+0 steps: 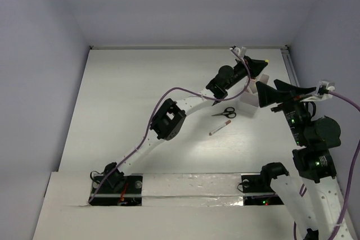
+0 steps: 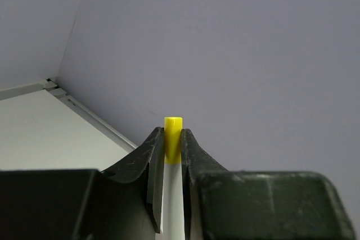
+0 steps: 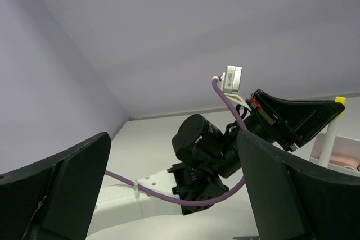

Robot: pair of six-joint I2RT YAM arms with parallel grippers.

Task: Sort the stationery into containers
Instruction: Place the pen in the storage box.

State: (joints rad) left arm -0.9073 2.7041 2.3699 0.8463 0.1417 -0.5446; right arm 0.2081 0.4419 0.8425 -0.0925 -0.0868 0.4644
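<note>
My left gripper (image 2: 172, 139) is shut on a white pen with a yellow end (image 2: 173, 130), held upright and raised above the white boxy container (image 1: 246, 105) at the back right; the pen's tip (image 1: 266, 62) pokes out of the gripper (image 1: 259, 66). The right wrist view shows this pen (image 3: 333, 133) over the container's pinkish inside (image 3: 344, 158). Black-handled scissors (image 1: 225, 112) and a white pen with a red end (image 1: 221, 127) lie on the table left of the container. My right gripper (image 1: 270, 89) is open and empty, just right of the container (image 3: 174, 189).
The left arm (image 1: 169, 119) stretches diagonally across the table, with a purple cable (image 1: 185, 91) looping over it. The back wall and right wall stand close behind the container. The table's right edge rail (image 1: 291, 68) runs beside the right gripper.
</note>
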